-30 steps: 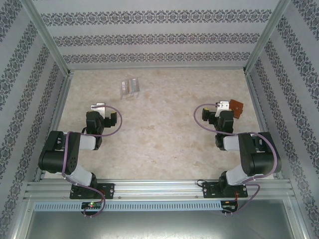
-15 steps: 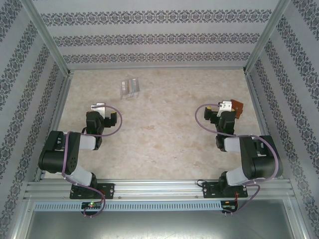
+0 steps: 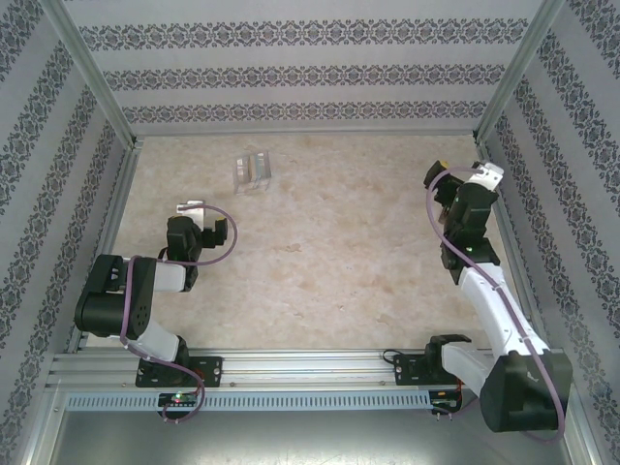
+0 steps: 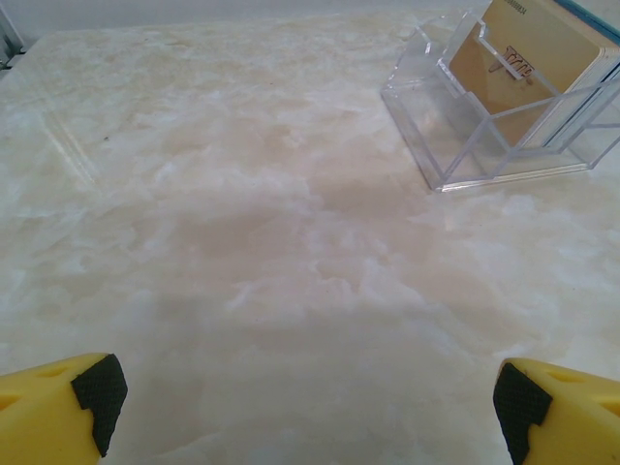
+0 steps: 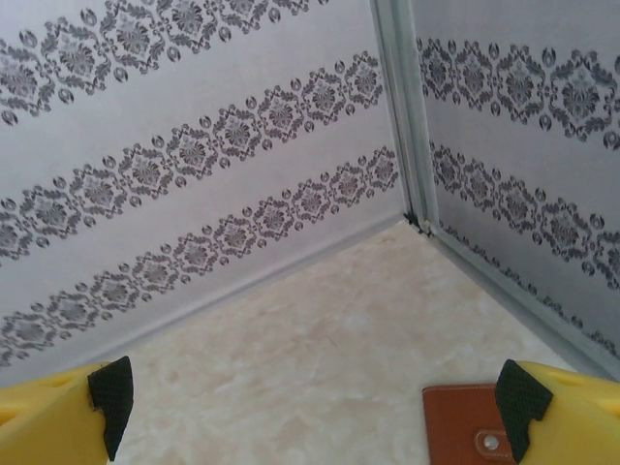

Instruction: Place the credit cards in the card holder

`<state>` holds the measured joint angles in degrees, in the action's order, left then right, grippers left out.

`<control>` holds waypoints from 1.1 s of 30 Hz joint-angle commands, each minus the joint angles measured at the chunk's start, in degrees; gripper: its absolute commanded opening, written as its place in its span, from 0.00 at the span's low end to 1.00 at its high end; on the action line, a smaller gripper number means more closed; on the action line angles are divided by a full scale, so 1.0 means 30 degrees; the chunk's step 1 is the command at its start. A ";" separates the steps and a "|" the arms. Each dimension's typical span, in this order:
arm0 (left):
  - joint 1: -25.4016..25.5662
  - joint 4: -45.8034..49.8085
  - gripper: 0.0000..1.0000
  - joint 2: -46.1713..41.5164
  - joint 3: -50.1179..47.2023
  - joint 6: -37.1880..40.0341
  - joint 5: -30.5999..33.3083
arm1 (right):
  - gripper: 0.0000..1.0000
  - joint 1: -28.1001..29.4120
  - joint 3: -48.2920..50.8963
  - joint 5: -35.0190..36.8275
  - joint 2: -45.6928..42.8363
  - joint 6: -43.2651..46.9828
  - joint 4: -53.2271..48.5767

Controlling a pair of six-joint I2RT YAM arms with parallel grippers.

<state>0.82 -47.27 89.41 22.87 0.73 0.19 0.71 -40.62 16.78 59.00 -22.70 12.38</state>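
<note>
The credit cards (image 4: pixel 518 60) stand inside a clear plastic box (image 4: pixel 455 145) at the upper right of the left wrist view; the front one is yellow-orange and a blue edge shows behind it. From above, that box (image 3: pixel 252 170) sits at the back left of the table. My left gripper (image 4: pixel 305 412) is open over bare table, well short of the box, and seen from above the left gripper (image 3: pixel 207 223) stays near its base. The reddish-brown card holder (image 5: pixel 463 426) lies flat by the right fingertip of my open right gripper (image 5: pixel 315 412). In the top view my right gripper (image 3: pixel 457 182) reaches toward the far right corner and its arm hides the card holder.
Patterned walls close the table on three sides. The corner post (image 5: pixel 402 116) and right wall (image 3: pixel 542 194) stand close to my right gripper. Marbled table top (image 3: pixel 339 232) stretches between the two arms.
My right arm has stretched out and swung toward the far right corner, covering the card holder in the top view. The left arm has not moved.
</note>
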 commanded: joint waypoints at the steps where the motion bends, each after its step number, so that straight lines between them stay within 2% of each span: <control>1: -0.0382 0.0251 0.99 -0.0076 0.0443 -0.0201 -0.1132 | 0.97 -0.0050 -0.0739 -0.2572 0.0375 -0.2039 -0.4563; 2: -0.0399 0.0795 0.99 -0.0600 0.0570 0.0221 -0.2001 | 0.94 0.0137 -0.1029 -0.3689 0.0645 -0.1812 -0.4788; 3: -0.0156 0.1627 0.99 -0.1519 0.0643 0.0497 -0.1770 | 0.91 0.0389 -0.1268 -0.4491 0.0937 -0.1576 -0.4982; 4: 0.0254 0.3968 0.99 -0.3131 0.1011 0.0324 -0.0516 | 0.88 0.0818 -0.1637 -0.5152 0.1354 -0.1190 -0.5216; 6: 0.0517 0.6933 1.00 -0.6034 0.1652 -0.0596 -0.0045 | 0.87 0.1779 -0.2146 -0.5428 0.2054 -0.0727 -0.5457; 8: 0.0518 1.0180 0.99 -0.8414 0.2854 -0.3617 0.0639 | 0.87 0.2771 -0.2474 -0.5329 0.2657 -0.0593 -0.5213; 10: 0.0463 1.5892 0.99 -0.8881 0.5271 -0.8415 0.3015 | 0.87 0.3403 -0.2776 -0.5216 0.3104 -0.0416 -0.5037; 11: 0.0379 1.8773 0.99 -0.8424 0.6863 -1.1062 0.4703 | 0.86 0.3708 -0.2890 -0.5064 0.3279 -0.0416 -0.4953; 12: 0.0295 2.0619 0.99 -0.7628 0.8081 -1.2844 0.5069 | 0.85 0.3850 -0.2991 -0.5076 0.3379 -0.0430 -0.4885; 15: 0.0078 2.1650 0.99 -0.4277 1.1945 -1.0081 -0.0513 | 0.83 0.4247 -0.3524 -0.5462 0.3441 -0.0049 -0.5345; 16: 0.0155 2.2170 0.99 -0.3222 1.2921 -1.0242 -0.0942 | 0.83 0.4382 -0.3615 -0.5413 0.3326 0.0261 -0.5598; 18: 0.0550 2.3327 1.00 -0.0843 1.5084 -0.9828 -0.1062 | 0.83 0.4693 -0.3535 -0.4716 0.2844 0.0777 -0.6046; 21: 0.1532 2.6058 0.92 0.3182 1.9578 -0.7584 -0.0934 | 0.86 0.4773 -0.2946 -0.3896 0.2035 0.0589 -0.6229; 24: 0.2124 2.7800 0.87 0.6618 2.2950 -0.6903 -0.0408 | 0.86 0.4791 -0.2784 -0.3947 0.1591 0.0896 -0.6709; 31: 0.2305 2.9077 0.66 1.0894 2.6924 -0.6764 0.0762 | 0.86 0.4839 -0.2682 -0.3924 0.0863 0.1401 -0.7604; 33: 0.2291 2.9314 0.63 1.1973 2.7961 -0.6712 0.0890 | 0.86 0.4854 -0.2664 -0.4070 0.0736 0.1527 -0.7698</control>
<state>8.10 35.75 122.83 102.10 -20.97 0.73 14.79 -49.21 4.19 62.50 -19.88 -8.86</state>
